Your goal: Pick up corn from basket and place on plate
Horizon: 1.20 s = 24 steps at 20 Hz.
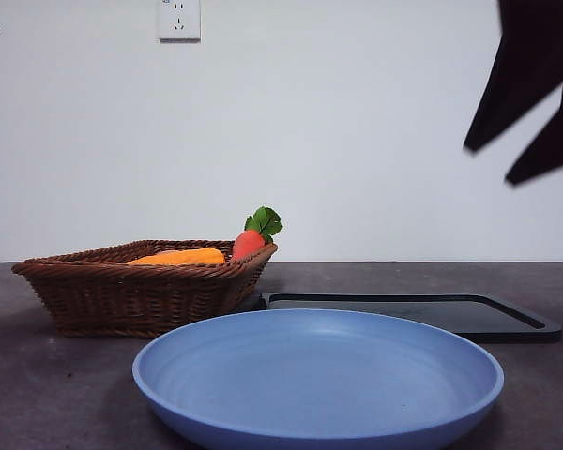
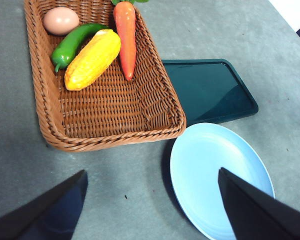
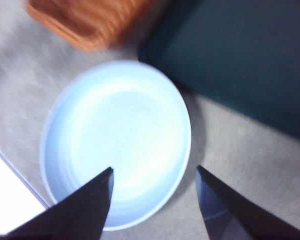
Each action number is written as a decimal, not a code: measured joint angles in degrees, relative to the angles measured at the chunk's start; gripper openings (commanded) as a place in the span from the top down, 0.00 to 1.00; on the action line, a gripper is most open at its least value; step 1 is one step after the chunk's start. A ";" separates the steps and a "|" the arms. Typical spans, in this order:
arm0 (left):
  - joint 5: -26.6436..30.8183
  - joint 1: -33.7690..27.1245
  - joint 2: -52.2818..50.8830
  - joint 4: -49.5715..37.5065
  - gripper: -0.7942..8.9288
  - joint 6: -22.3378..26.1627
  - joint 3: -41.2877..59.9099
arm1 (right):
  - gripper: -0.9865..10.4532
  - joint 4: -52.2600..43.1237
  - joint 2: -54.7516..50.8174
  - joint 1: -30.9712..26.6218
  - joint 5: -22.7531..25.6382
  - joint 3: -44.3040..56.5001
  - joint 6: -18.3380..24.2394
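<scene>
Overhead, right pincer (image 3: 154, 172) half open above plate (image 3: 70, 115), left pincer (image 2: 152, 177) wide, corn (image 2: 92, 59) in basket (image 2: 110, 135)

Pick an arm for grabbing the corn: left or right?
Probably left. The left gripper is open with the corn and basket in clear view. The right gripper, half open, hangs over the empty plate, its view motion-blurred.

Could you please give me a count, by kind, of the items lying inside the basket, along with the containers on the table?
Egg: 1
Green pepper: 1
Corn: 1
Carrot: 1
Basket: 1
Blue plate: 1
Black tray: 1
Total: 7
</scene>
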State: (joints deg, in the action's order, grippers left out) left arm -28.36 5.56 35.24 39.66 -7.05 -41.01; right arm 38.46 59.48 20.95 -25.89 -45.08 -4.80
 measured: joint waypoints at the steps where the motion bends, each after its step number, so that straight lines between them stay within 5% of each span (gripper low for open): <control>1: 0.00 0.00 0.00 -0.02 0.48 0.00 0.00 | 0.68 -0.15 2.10 0.00 -0.02 0.00 0.00; 19: 0.00 0.00 0.00 0.00 0.48 0.00 0.00 | 0.70 -9.99 27.36 2.40 -2.84 -0.13 -0.15; 24: 0.00 0.00 0.00 0.00 0.48 0.00 0.00 | 0.90 -11.28 29.62 3.37 -2.64 -0.13 -0.22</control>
State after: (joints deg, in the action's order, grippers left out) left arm -28.36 5.56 35.24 39.66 -7.05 -41.01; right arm 27.18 89.10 24.32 -28.53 -45.21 -5.02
